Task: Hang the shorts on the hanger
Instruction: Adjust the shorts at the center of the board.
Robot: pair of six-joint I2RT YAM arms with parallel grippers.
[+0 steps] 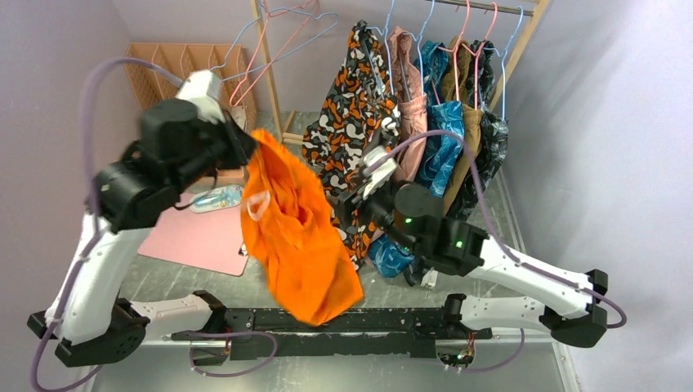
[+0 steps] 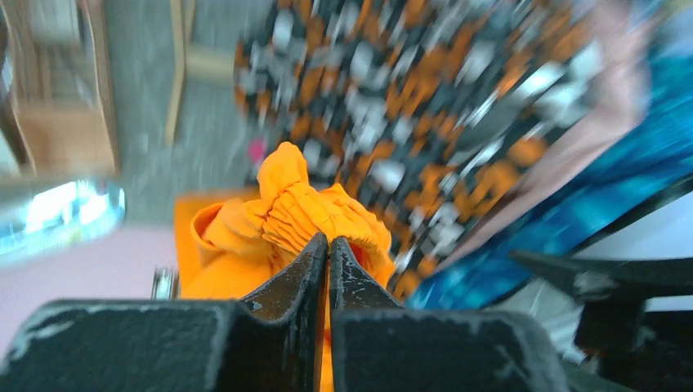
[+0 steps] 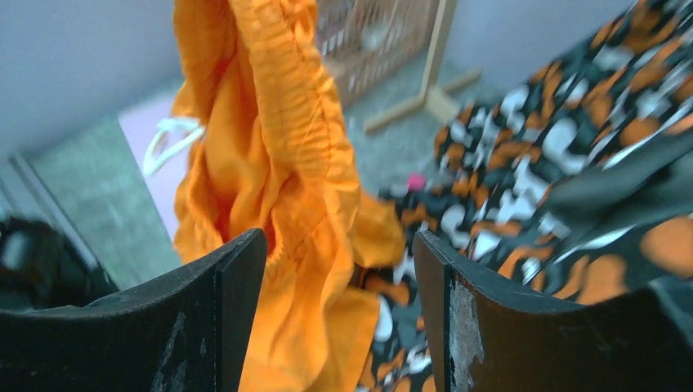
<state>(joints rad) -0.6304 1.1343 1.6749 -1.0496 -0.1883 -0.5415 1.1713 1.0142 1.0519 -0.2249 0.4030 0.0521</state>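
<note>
The orange shorts (image 1: 298,233) hang in the air from my left gripper (image 1: 252,145), which is shut on the gathered waistband (image 2: 306,208); its tips (image 2: 328,242) are pressed together on the fabric. The white drawstring (image 1: 255,204) dangles at the shorts' left side. My right gripper (image 1: 347,211) is open just right of the hanging shorts. In the right wrist view the orange fabric (image 3: 286,180) hangs between its spread fingers (image 3: 339,245); I cannot tell whether it touches them. A thin pink wire hanger (image 1: 282,51) hangs empty at the rack's left end.
A clothes rack behind holds an orange-black-white patterned garment (image 1: 355,114), pink, blue and brown clothes (image 1: 445,135) on hangers. A light-blue hanger (image 1: 306,28) hangs beside the pink one. A pink mat (image 1: 196,241) and a wooden crate (image 1: 184,65) are at the left.
</note>
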